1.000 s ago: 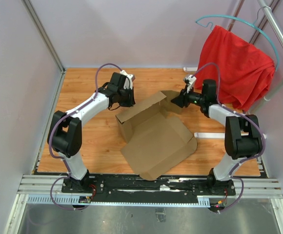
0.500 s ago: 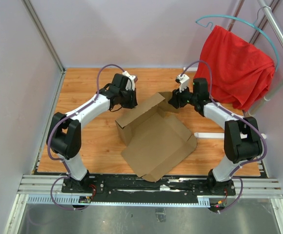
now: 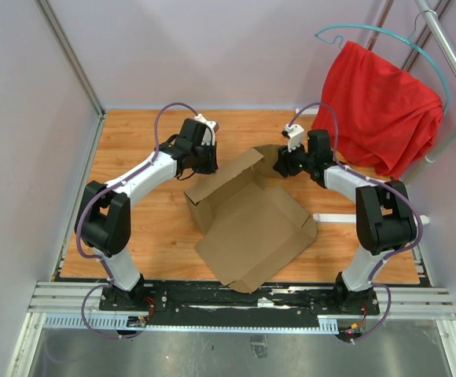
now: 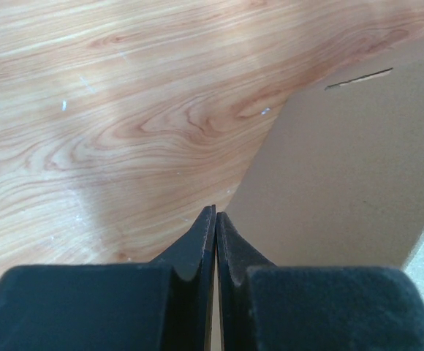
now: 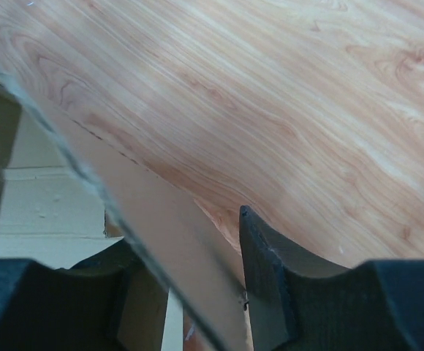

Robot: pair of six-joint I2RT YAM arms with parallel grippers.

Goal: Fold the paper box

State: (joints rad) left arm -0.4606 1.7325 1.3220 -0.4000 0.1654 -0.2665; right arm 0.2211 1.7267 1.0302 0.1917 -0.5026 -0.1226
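Observation:
The paper box (image 3: 251, 224) is brown cardboard, partly raised, with a wide flat flap toward the near edge and an upright back panel. My left gripper (image 3: 212, 161) is shut with nothing in it, just left of the back panel's edge. In the left wrist view its fingertips (image 4: 216, 213) meet beside the cardboard (image 4: 343, 175). My right gripper (image 3: 279, 165) is at the box's back right corner. In the right wrist view it (image 5: 186, 230) stands open, with a thin cardboard flap (image 5: 146, 212) slanting through the gap between the fingers (image 5: 263, 278).
A red cloth (image 3: 385, 110) hangs from a teal hanger (image 3: 369, 31) at the back right. A white strip (image 3: 334, 217) lies on the wooden table (image 3: 134, 133) right of the box. Walls close in the left and back sides.
My right gripper has moved down at the box's back corner and its jaws have spread wider around the flap. The left gripper has stayed shut and shifted only slightly.

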